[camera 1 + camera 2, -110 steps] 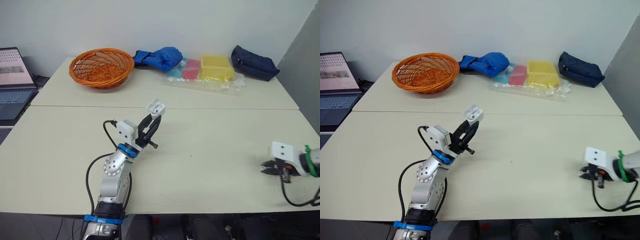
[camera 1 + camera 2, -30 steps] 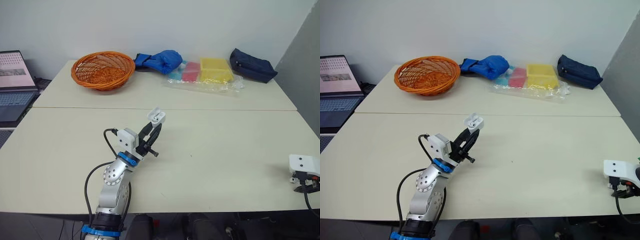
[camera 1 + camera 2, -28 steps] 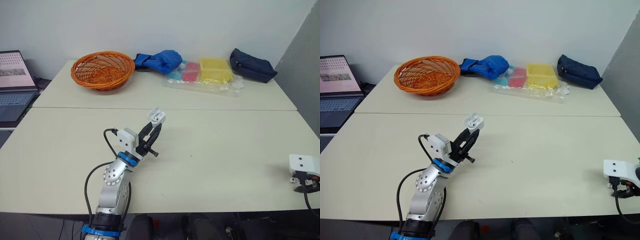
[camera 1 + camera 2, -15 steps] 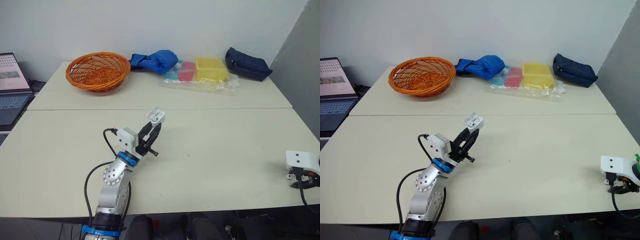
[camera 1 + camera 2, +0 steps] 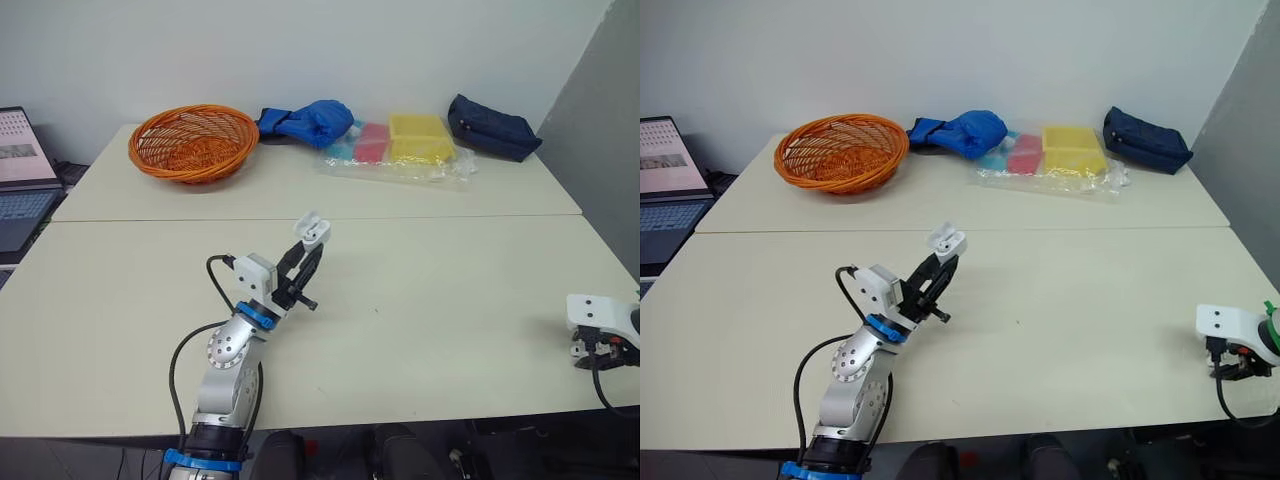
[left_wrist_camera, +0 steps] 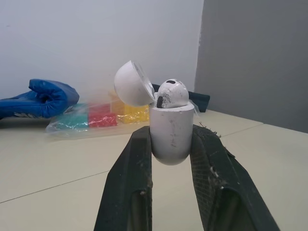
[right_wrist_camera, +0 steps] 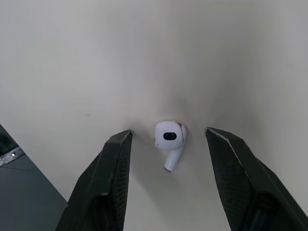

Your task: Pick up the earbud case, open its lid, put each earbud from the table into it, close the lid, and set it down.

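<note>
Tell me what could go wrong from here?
The loose earbud lies between the fingers of the open right gripper, near the table edge; an off-centre pinch could flick it off.
The left gripper holds the earbud case with its lid open and the other earbud sitting high; tilting might spill it.

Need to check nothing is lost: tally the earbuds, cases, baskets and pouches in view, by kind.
Earbuds: 2, seated earbud and loose earbud
Earbud case: 1
Orange basket: 1
Dark blue pouch: 1
Total: 5
</note>
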